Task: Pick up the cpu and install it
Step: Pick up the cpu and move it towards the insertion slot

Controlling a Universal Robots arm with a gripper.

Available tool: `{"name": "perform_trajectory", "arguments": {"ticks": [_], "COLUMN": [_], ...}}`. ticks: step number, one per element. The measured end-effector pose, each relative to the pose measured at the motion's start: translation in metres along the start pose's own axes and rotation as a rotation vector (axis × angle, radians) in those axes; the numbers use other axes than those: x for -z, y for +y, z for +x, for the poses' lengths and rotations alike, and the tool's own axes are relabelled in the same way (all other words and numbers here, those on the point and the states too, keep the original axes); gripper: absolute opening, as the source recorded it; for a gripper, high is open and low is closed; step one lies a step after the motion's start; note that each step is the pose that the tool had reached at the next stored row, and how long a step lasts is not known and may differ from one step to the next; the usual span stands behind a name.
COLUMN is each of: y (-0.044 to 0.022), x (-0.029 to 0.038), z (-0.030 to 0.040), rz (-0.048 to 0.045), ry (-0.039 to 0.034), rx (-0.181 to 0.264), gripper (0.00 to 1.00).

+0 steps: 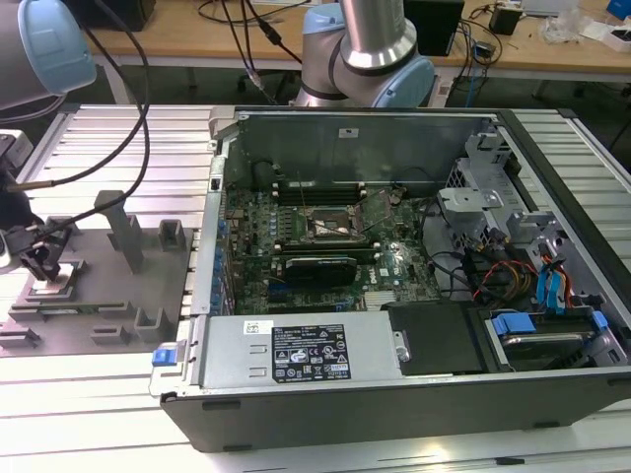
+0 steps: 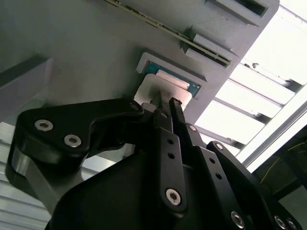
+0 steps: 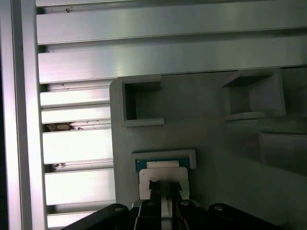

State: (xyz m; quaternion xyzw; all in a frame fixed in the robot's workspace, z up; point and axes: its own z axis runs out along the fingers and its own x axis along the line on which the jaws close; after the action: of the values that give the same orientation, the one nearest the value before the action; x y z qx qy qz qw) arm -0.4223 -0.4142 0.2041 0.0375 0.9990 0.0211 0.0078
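The cpu point(image 3: 163, 173) is a flat square chip with a pale silver top and a teal rim. It lies in a grey nest on the fixture plate point(image 1: 148, 286), at the exterior view's far left. My gripper point(image 1: 43, 258) stands right over that nest. In both wrist views the black fingers point(image 2: 169, 143) come down almost together onto the near part of the cpu point(image 2: 160, 88), with a thin pale strip between the tips. The gripper point(image 3: 163, 186) is starting to open over the cpu, which still rests in its nest. The socket point(image 1: 330, 229) sits on the motherboard inside the open computer case.
Upright grey fixture blocks point(image 1: 126, 232) and small pockets point(image 3: 139, 103) stand on the plate around the nest. The open case point(image 1: 414, 276) lies to the exterior view's right on a ribbed aluminium table point(image 3: 76, 143). Black cables point(image 1: 128, 108) hang above the plate.
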Motion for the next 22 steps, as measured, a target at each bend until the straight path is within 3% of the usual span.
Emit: {"name": "perform_trajectory", "arguments": {"ticks": [8, 9, 11, 13, 22], "y": [0.0000, -0.0001, 0.0000, 0.0000, 0.0007], "x": [-0.0008, -0.0012, -0.0035, -0.0051, -0.0127], "z": [0.0000, 0.0000, 0.0003, 0.0004, 0.0024], "rz": [0.0000, -0.0001, -0.0009, -0.0011, -0.0013], "ry": [0.0000, -0.0002, -0.0095, -0.0141, -0.0206], "rx": [0.000, 0.000, 0.004, 0.009, 0.015], "gripper": [0.60, 0.60, 0.60, 0.60, 0.60]}}
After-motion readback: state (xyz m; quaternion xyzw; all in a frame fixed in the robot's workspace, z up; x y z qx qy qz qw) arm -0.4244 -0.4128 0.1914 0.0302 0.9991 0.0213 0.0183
